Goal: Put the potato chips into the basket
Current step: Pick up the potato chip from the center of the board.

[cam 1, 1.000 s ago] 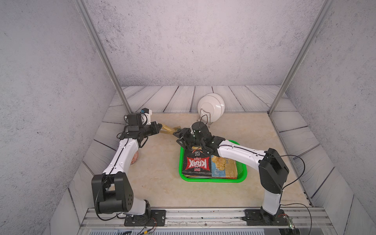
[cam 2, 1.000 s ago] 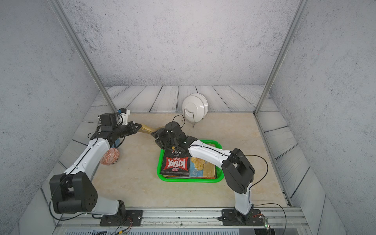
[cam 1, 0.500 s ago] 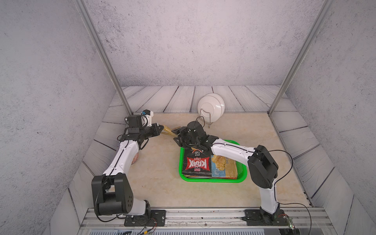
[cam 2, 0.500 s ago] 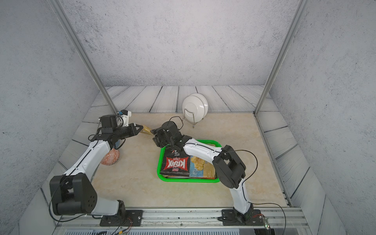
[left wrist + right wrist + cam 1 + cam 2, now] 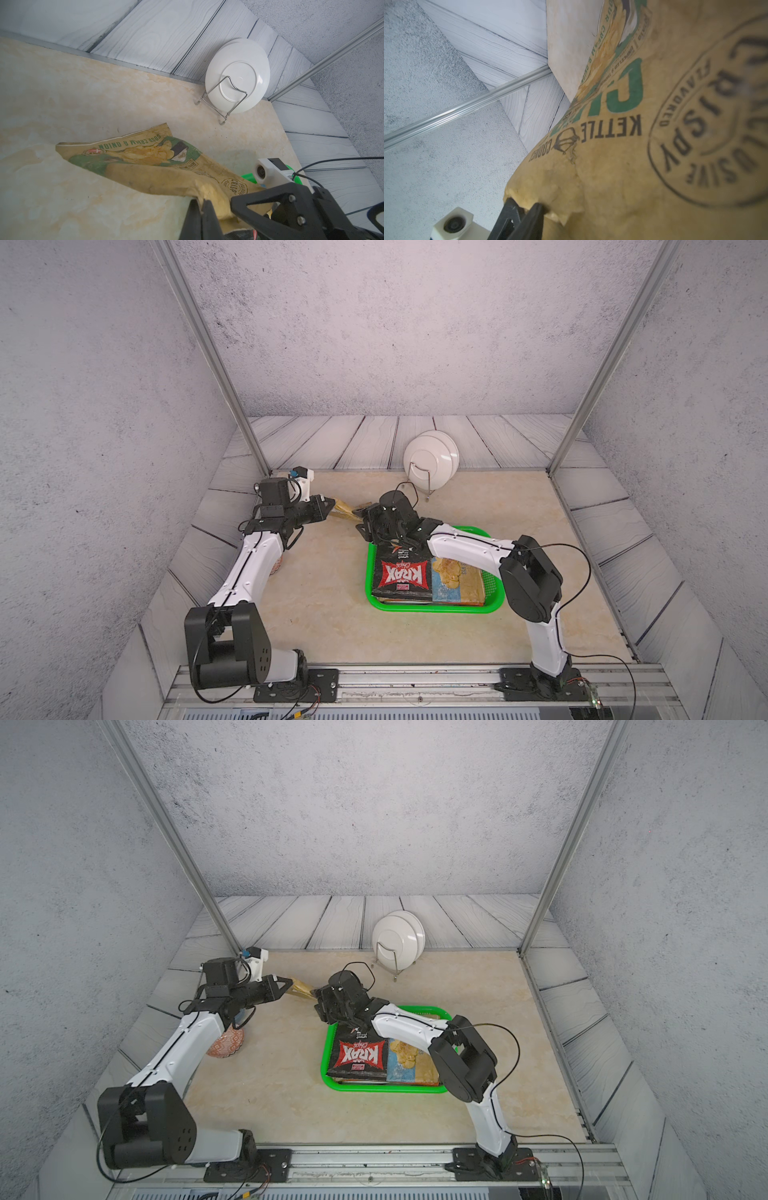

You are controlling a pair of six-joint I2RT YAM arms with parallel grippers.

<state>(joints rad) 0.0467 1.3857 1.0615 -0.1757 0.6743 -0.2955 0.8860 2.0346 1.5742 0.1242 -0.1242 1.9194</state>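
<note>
Closer to the left arm than a second ago, the right fingers (image 5: pixel 362 522) have pushed up to the end of the tan bag (image 5: pixel 347 506), and less of that bag shows between the two arms. The right elbow has swung in beside the basket (image 5: pixel 432 608). Whether the right fingers have closed on the bag I cannot tell; in the left wrist view one of them lies over its crumpled end.

The left fingers (image 5: pixel 200 202) are pinched tight on a folded edge of the tan bag (image 5: pixel 145 166), and the right wrist view shows the same pinch from the other side (image 5: pixel 523 204). Its print reads "KETTLE COOKED" and "SOUR CREAM & ONION". It hangs stretched between the arms above the surface (image 5: pixel 332 614), outside the basket and just beyond its far left corner.

The green basket sits on the surface under the right forearm. A black Krax bag (image 5: pixel 401 574) and a pale-blue bag (image 5: pixel 453 580) lie flat on top in it, side by side. White plates (image 5: pixel 431 456) stand in a wire rack at the back edge. A patterned bowl (image 5: pixel 226 1046) sits under the left forearm.
</note>
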